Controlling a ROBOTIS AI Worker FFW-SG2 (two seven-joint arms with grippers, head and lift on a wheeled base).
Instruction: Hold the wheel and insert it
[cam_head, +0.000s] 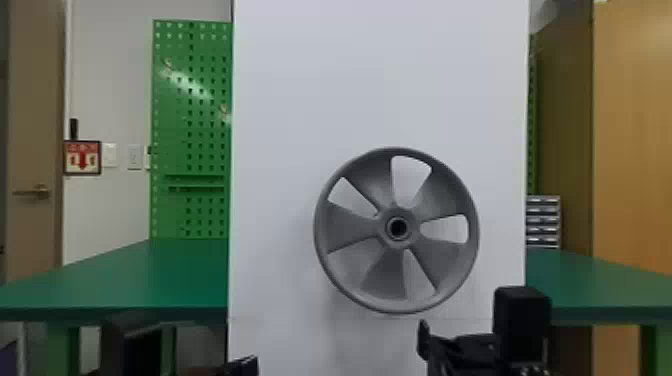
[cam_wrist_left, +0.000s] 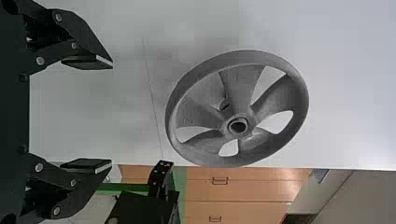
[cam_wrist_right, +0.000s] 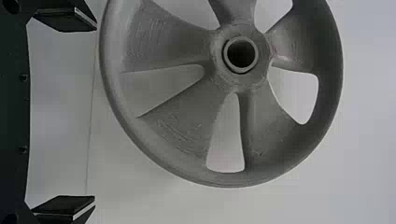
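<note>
Right gripper (cam_head: 461, 345) spread; left gripper (cam_head: 192, 370) spread; wheel (cam_head: 385, 275) upright beyond both, nearer the right.

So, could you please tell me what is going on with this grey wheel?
Nothing is gripping the wheel at this moment. It is upright at the white panel, apparently held up by something behind it. The robot's left tool and right tool are both open and empty, lower than the wheel's hub. I cannot tell whether it is fully inserted.
</note>
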